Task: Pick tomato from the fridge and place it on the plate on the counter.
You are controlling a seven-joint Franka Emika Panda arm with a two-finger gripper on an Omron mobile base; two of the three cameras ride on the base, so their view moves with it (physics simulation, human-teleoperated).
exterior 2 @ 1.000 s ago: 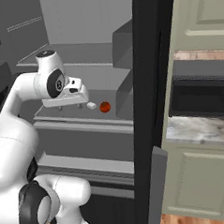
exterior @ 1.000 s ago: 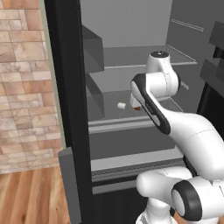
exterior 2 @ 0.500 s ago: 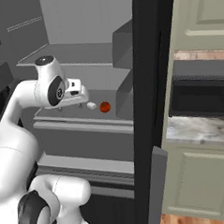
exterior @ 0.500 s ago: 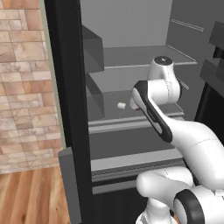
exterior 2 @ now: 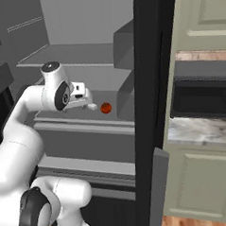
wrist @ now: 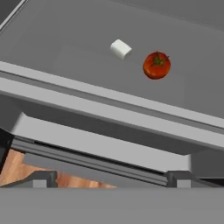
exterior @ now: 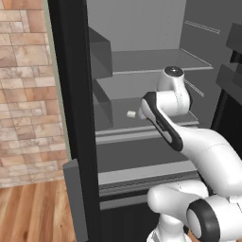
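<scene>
Your hand view gives you the clearest look at the tomato (wrist: 156, 65): it sits on a grey shelf (wrist: 65, 57) of the fridge (exterior 2: 146, 84), with its green stem showing, just beside a small whitish block (wrist: 120, 49) but not touching it. In the right base view the tomato (exterior 2: 105, 108) lies to the right of the end effector (exterior 2: 88, 101), with the block (exterior 2: 92, 106) between them. That view also shows you the marbled surface (exterior 2: 201, 131) outside the fridge. In the left base view the arm hides the tomato and you see the block (exterior: 131, 114) alone. You can tell from the hand view that the end effector is released, not clenched. Since a second ago the arm has reached further into the fridge; tomato and block have not moved.
</scene>
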